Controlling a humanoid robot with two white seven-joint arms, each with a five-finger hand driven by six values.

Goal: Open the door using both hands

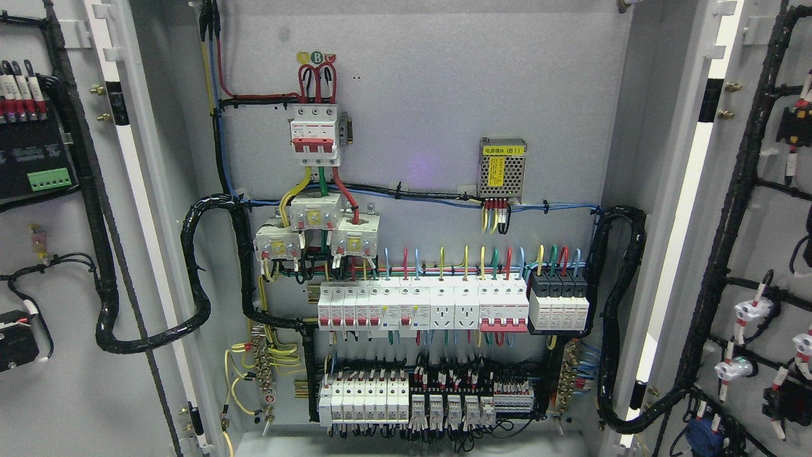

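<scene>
A grey electrical cabinet fills the head view with both doors swung wide. The left door point(57, 254) shows its inner face with black cable looms and a green terminal block. The right door point(761, 254) also shows its inner face, with wired lamps and switches. Between them the back panel point(444, 82) carries a red-handled main breaker point(313, 136), a small power supply point(502, 167) and rows of white breakers point(422, 308). Neither robot hand nor arm shows anywhere in the picture.
Thick black cable bundles loop from each door into the cabinet at the lower left point(190, 279) and right point(618, 304). More breakers and relays point(406, 400) line the bottom rail. The cabinet's door frames point(136, 209) stand on either side.
</scene>
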